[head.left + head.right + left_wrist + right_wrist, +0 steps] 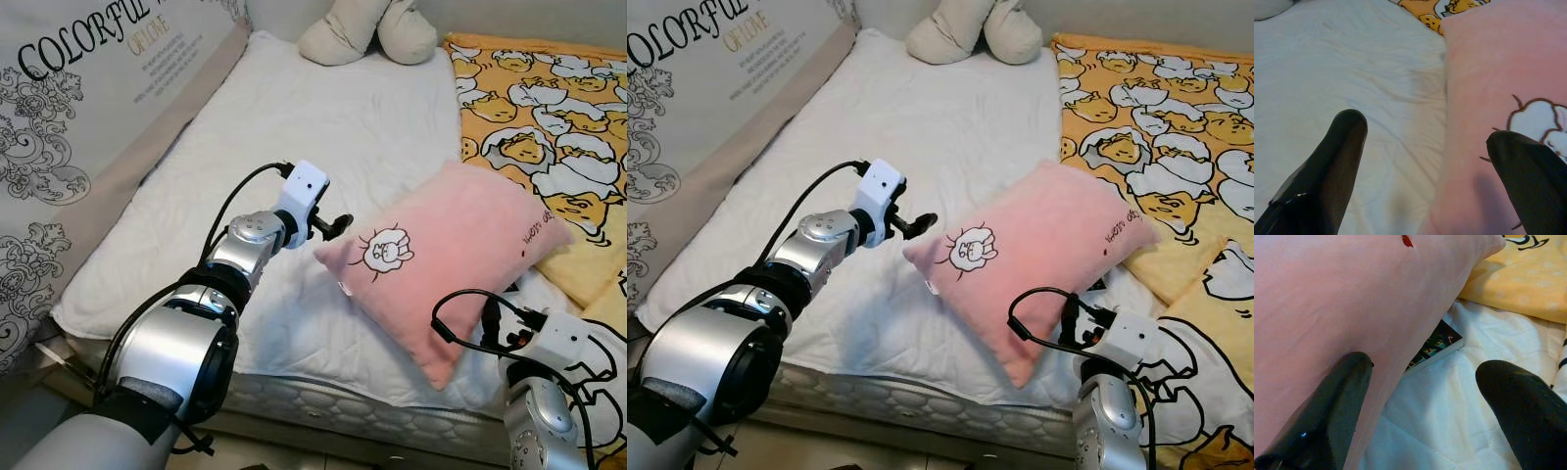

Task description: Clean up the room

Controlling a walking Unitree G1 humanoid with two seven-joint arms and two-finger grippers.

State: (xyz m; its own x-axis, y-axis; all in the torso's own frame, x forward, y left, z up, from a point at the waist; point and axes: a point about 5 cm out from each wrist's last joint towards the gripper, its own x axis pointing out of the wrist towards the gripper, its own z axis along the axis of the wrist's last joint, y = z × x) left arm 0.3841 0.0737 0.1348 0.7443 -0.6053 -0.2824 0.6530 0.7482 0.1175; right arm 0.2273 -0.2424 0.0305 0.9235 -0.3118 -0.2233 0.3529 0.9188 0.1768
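A mattress (294, 147) takes up the centre of the frame, with a pillow (460, 255) lying on it at centre right. A blanket (549, 127) lies along the right edge, beside and partly under the pillow. A plush toy (367, 29) sits at the top centre. A printed panel (78, 108) stands along the upper left. A book (1435, 345) lies partly under the pillow's lower right edge.

The left gripper (338, 223) sits just left of the pillow's near corner; the right gripper (1422, 382) is at its lower right edge.

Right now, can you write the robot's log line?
left end effector: open, at pink pillow corner | right end effector: open, beside pillow edge | book: under pillow
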